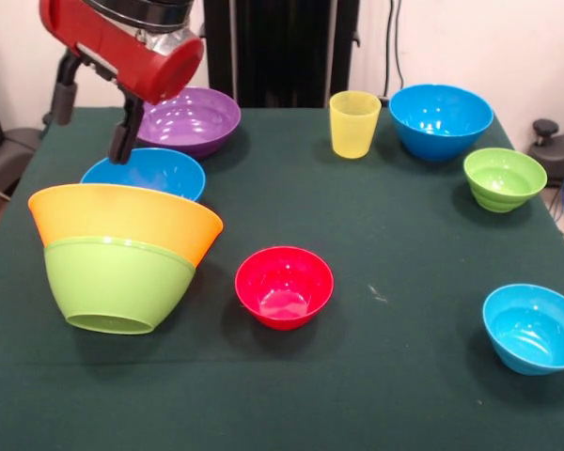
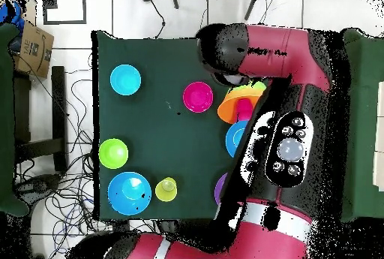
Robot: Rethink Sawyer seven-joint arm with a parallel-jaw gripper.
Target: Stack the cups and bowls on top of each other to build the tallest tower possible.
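The gripper is open and empty; the tower [image 1: 122, 254] shows a glossy orange bowl nested over lime-green, tilted.

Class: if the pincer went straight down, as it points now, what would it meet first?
Probably the blue bowl right below the pincer, though depth is unclear from this view.

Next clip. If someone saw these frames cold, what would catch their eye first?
Probably the tower at the front view's left: a large orange bowl nested over a lime-green bowl, both tipped on the dark green table. Next, the red arm coming down at top left above the purple bowl. The other pieces stand scattered singly: a small red bowl mid-table and a yellow cup at the far edge.
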